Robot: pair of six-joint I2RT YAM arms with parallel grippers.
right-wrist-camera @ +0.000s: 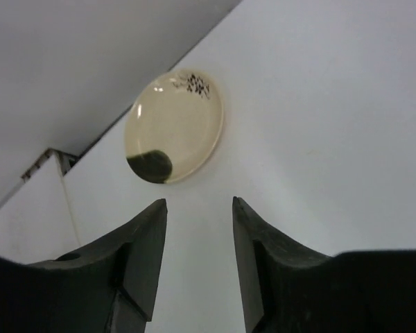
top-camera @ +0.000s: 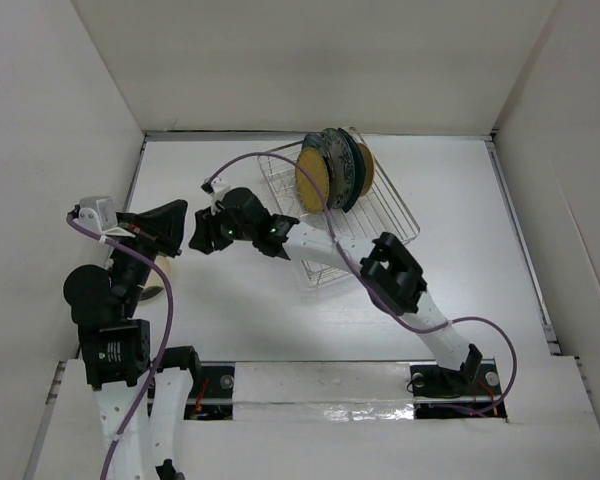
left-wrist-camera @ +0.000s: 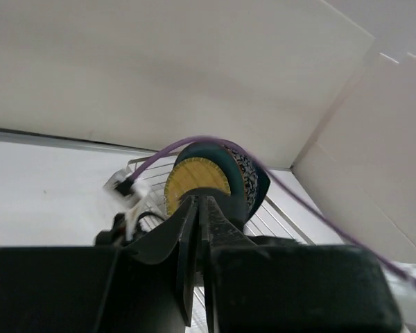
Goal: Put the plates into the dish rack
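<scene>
The silver wire dish rack (top-camera: 398,214) stands at the back middle of the table. Several plates stand upright in it: a yellow-brown woven-look one (top-camera: 312,178) in front, with a blue floral-rimmed one and dark teal ones (top-camera: 351,172) behind. They also show in the left wrist view, the yellow-brown one (left-wrist-camera: 194,182) in front of the teal one (left-wrist-camera: 218,154). A small cream plate (right-wrist-camera: 173,128) lies flat on the table ahead of my open, empty right gripper (right-wrist-camera: 200,202). From above the plate is a sliver (top-camera: 154,293) beside the left arm. My left gripper (left-wrist-camera: 200,202) is shut and empty.
My two grippers are close together left of the rack, the left (top-camera: 180,222) and the right (top-camera: 202,236). The right arm's purple cable (top-camera: 280,160) loops over the rack's near corner. White walls enclose the table on three sides.
</scene>
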